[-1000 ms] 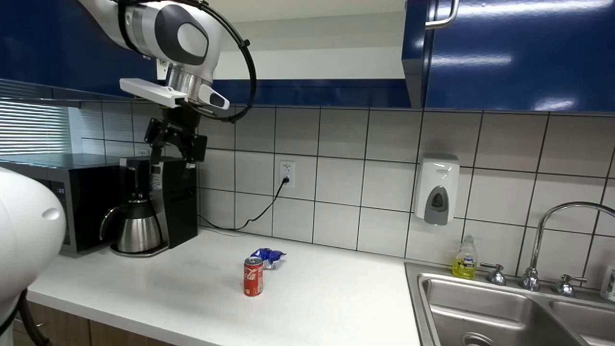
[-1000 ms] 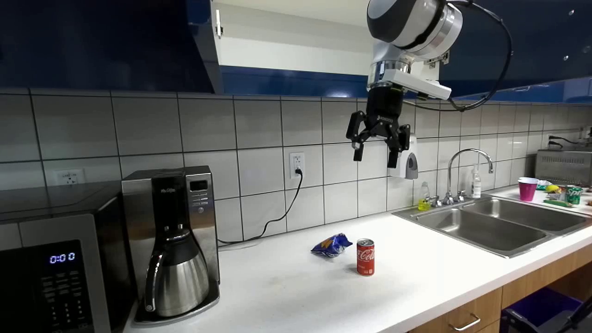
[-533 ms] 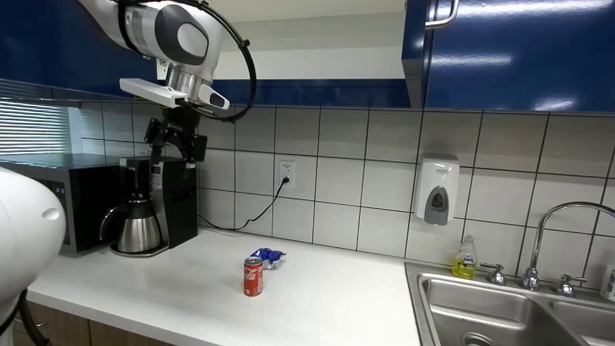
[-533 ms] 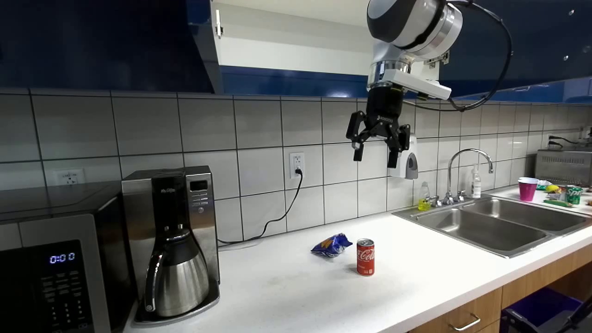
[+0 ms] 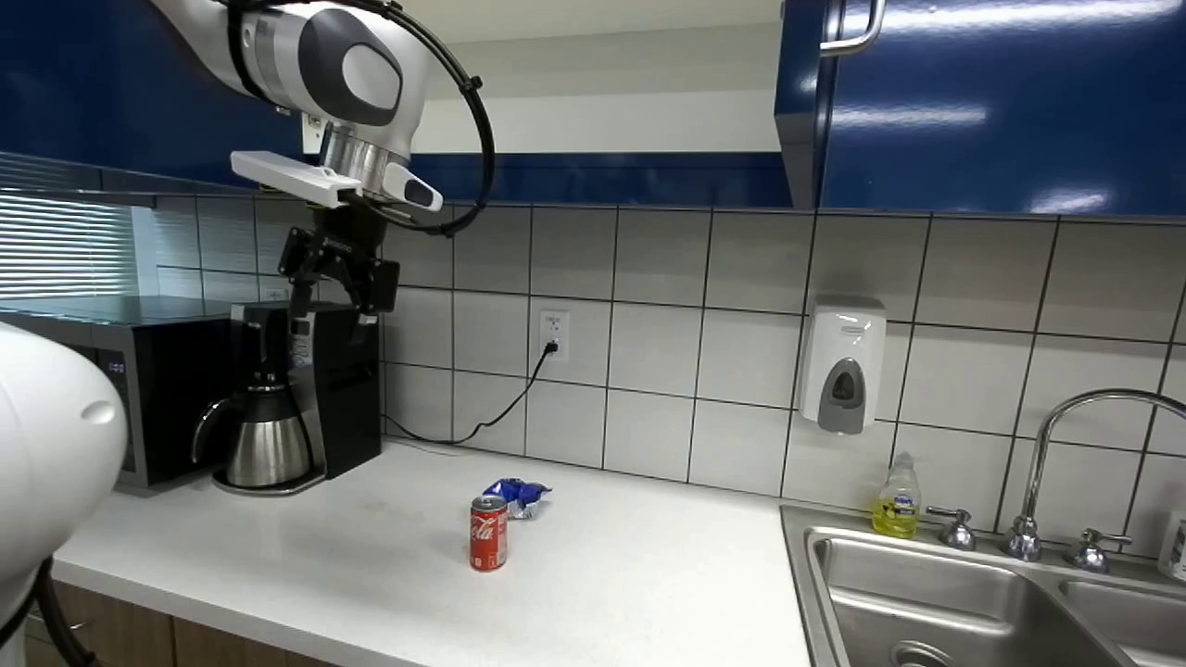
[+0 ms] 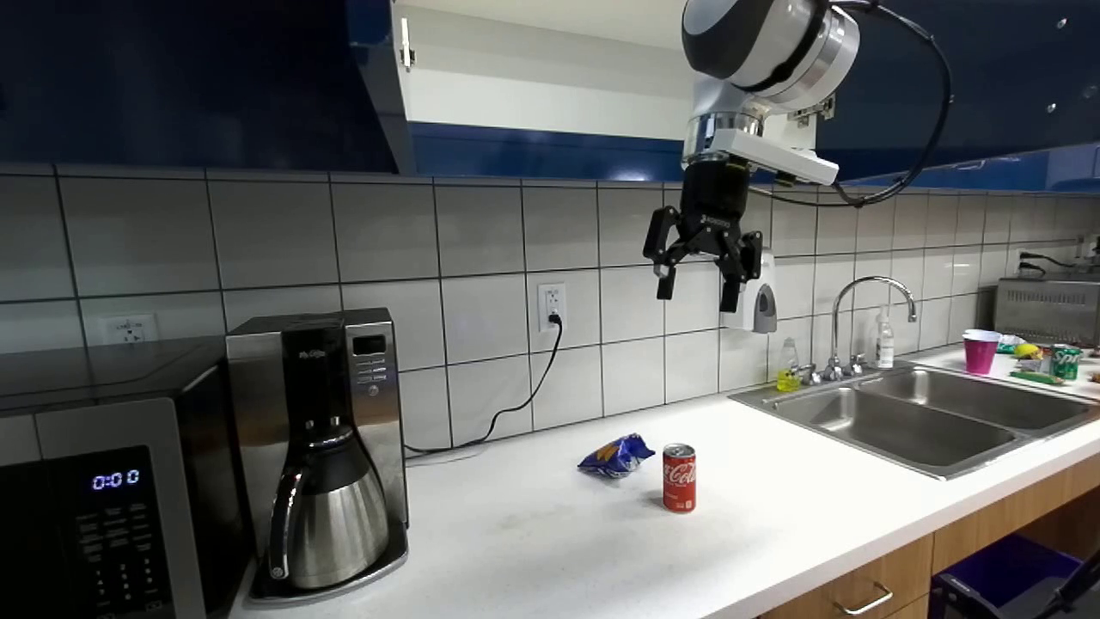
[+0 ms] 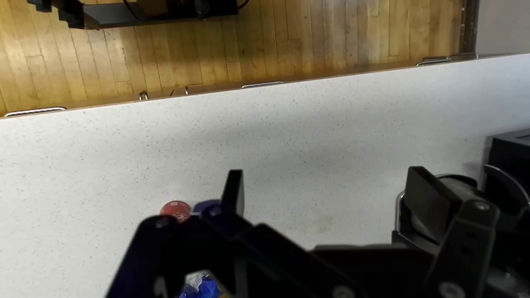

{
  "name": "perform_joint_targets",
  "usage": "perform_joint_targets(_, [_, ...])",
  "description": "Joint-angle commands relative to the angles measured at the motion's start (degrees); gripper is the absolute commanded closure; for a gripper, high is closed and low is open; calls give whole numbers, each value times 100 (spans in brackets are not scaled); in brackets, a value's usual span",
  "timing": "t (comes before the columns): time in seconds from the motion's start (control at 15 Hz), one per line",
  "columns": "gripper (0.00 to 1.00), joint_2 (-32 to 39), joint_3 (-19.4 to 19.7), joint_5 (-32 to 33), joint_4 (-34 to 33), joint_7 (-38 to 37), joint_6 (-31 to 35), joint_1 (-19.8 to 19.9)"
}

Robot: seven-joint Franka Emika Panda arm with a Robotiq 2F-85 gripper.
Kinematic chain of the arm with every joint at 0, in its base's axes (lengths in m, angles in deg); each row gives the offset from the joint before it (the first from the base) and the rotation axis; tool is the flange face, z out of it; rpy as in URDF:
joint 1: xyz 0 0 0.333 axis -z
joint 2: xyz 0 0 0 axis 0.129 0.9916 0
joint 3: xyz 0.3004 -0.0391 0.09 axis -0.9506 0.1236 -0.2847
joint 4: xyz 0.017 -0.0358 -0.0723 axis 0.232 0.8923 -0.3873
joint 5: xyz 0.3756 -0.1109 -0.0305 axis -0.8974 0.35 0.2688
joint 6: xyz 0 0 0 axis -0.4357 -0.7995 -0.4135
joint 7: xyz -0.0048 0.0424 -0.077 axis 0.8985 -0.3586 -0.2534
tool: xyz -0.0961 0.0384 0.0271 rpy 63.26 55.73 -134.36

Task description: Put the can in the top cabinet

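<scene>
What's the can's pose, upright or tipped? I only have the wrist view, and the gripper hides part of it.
Observer: Upright. In both exterior views the can stands on the counter, silvery top up.
Operator: Copy. Destination open or shut?
Observer: Open. The white interior of the top cabinet shows in both exterior views.
Operator: How high am I?
Observer: High. In both exterior views the gripper hangs well above the level of the can's top.
</scene>
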Motion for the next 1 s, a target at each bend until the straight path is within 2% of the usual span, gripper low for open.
perform_joint_targets(0.0, [0, 2, -84, -38, -12, 35, -23, 99])
perform_joint_targets(0.4, [0, 223, -117, 20, 36, 91, 266, 100])
perform_joint_targets(0.93, [0, 1564, -84, 176, 272, 241, 1612, 138])
